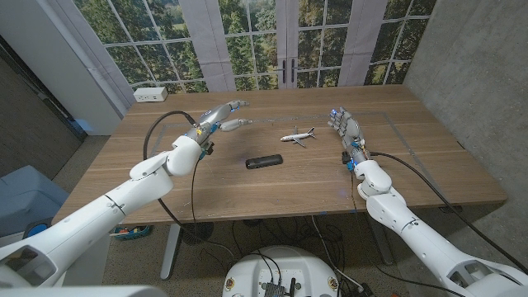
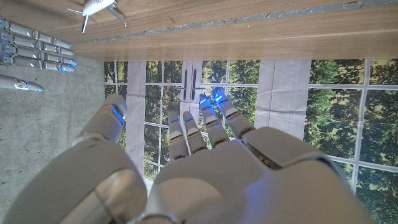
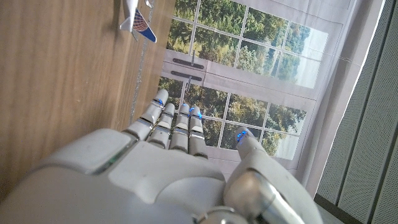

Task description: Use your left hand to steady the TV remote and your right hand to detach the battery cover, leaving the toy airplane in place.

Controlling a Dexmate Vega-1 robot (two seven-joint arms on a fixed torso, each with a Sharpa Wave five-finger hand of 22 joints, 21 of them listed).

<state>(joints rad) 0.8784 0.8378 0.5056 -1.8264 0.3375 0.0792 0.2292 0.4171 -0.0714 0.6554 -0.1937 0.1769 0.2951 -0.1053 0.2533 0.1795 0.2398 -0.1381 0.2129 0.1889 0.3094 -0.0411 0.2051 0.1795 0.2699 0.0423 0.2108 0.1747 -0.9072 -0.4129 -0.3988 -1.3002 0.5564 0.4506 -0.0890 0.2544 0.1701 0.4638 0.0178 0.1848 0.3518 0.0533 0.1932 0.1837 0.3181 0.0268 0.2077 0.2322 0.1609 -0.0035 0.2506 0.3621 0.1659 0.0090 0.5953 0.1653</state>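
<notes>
Black TV remote (image 1: 264, 162) lying flat near the middle of the tabletop (image 1: 412, 169), slightly toward the near edge, long axis running roughly parallel to that edge, touched by nothing. Bare wood all around it, with open room on every side. Beyond it, toward the far edge and a little to the robot's right, white toy airplane (image 1: 298, 136) resting on the wood, well apart from the remote; seen also in the left wrist view (image 2: 96, 9) and, tail with red and blue markings, in the right wrist view (image 3: 138, 18). Left hand (image 1: 221, 118) raised over the far-left part of the tabletop, fingers spread and reaching toward the middle, holding nothing; in its own wrist view (image 2: 205, 168) fingers apart against the windows. Right hand (image 1: 347, 131) standing to the right of the airplane, palm upright, fingers straight and close together, holding nothing; likewise in its wrist view (image 3: 168, 155). Clear stretch of wood between each hand and the remote. White power strip (image 1: 150, 94) at the far-left corner, close to the edge.
</notes>
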